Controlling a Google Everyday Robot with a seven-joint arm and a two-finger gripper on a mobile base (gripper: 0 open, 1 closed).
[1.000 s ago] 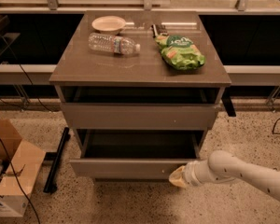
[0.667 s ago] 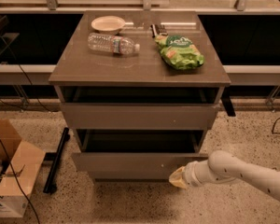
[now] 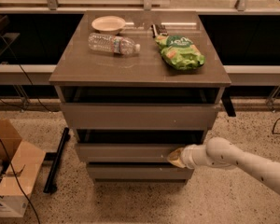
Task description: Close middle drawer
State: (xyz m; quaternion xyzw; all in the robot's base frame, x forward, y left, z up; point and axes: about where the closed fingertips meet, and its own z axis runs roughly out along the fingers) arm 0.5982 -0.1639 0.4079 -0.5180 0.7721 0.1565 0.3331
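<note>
The middle drawer (image 3: 126,152) is a plain grey front in the grey cabinet (image 3: 140,71). It stands out only a little, with a dark gap above it. My gripper (image 3: 175,157), pale yellow at the tip of a white arm (image 3: 233,158), comes in from the right. It presses against the right end of the middle drawer's front. The taller top drawer front (image 3: 140,116) sits above it and the short bottom front (image 3: 137,172) sits below it.
A plastic water bottle (image 3: 113,44), a pale bowl (image 3: 108,24) and a green snack bag (image 3: 179,52) lie on the cabinet top. A cardboard box (image 3: 9,171) and a black bar (image 3: 56,160) are on the speckled floor at left. Cables trail at left.
The middle drawer has slid back into the cabinet, from well out to partly open. My gripper has followed its front inward.
</note>
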